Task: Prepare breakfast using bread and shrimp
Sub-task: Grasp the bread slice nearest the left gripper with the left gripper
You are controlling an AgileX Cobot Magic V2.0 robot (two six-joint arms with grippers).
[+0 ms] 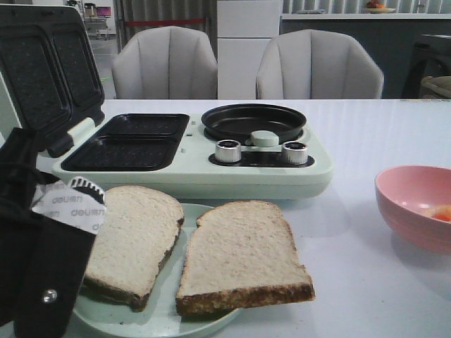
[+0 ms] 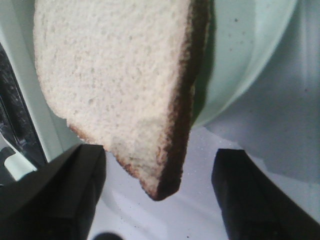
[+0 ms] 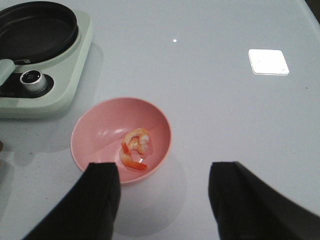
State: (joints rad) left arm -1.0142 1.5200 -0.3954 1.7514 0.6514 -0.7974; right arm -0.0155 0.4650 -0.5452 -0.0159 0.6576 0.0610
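Left tool (image 2: 157, 192) spread wide, empty, corner of left bread slice (image 2: 120, 75) between its fingers, positioned for pickup. Both bread slices on pale green plate (image 1: 169, 320) at near table edge, left slice (image 1: 137, 236) just beside right slice (image 1: 239, 257), crusts overhanging rim. Right tool (image 3: 165, 200) also wide open, empty, hovering on near side of pink bowl (image 3: 95, 132); shrimp (image 3: 136, 147) lie inside, apparently staged for later. Behind plate, breakfast maker (image 1: 197, 151): lid up, sandwich plates (image 1: 130, 144) bare, ready for bread; round pan (image 1: 254, 121) beside them.
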